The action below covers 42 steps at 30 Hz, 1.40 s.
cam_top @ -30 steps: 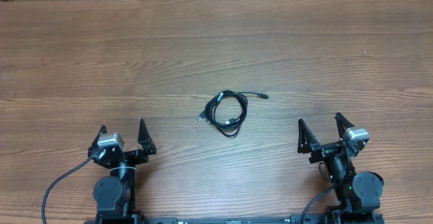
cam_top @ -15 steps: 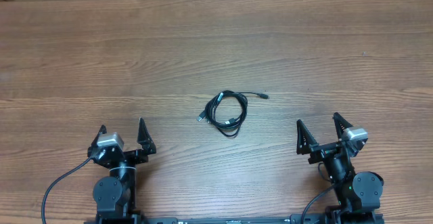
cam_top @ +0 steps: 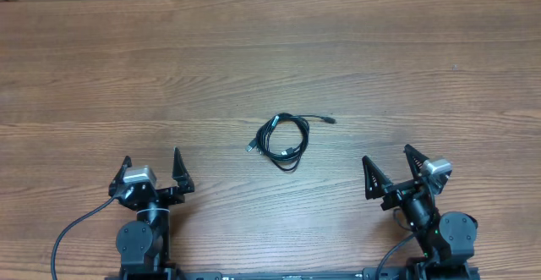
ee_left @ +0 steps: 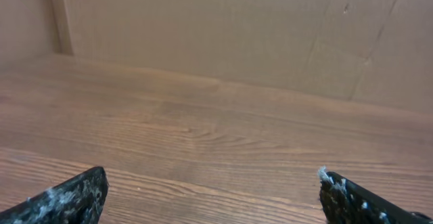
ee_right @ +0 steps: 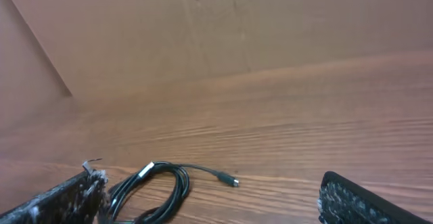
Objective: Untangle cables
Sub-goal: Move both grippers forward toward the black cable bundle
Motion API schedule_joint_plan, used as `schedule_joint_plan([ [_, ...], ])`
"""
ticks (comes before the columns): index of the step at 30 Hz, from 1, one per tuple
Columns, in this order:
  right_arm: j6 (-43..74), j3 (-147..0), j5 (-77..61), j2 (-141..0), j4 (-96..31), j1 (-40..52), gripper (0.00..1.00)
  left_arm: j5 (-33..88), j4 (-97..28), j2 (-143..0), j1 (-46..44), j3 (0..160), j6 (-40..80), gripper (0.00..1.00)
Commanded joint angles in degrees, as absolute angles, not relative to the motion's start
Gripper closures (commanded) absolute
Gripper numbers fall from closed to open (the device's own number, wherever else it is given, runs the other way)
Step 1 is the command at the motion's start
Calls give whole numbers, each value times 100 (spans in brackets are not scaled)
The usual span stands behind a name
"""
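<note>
You have the cables point(cam_top: 281, 140) coiled on the bench point(cam_top: 270, 52) — left gripper point(cam_top: 152, 156) and right gripper point(cam_top: 387, 155) both spread, well apart from them.

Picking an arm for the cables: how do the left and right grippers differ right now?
The right gripper is angled inward toward the cables, while the left gripper points straight ahead. The right wrist view shows the cables lying ahead of its fingers, while the left wrist view shows only bare table. Both are open, empty and well apart from the cables.
</note>
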State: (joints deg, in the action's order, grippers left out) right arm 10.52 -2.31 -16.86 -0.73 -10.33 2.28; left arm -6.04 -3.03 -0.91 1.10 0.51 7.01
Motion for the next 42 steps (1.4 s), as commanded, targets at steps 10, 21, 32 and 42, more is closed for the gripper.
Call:
schedule_joint_plan([
  [10, 1046, -1498, -1815, -19, -2547, 255, 0, -425, -298, -237, 99, 633, 423, 1],
  [21, 1046, -1747, -2029, -21, -2755, 255, 0, 250, -668, -2379, 99, 2408, 123, 0],
  [32, 1044, -2637, -2029, -803, -2762, 255, 0, 1022, -2211, -5236, 93, 5087, 119, 0],
  [42, 735, -4740, -2226, -3216, -3763, 255, 0, 972, -4318, -7039, -252, 7155, -558, 1],
])
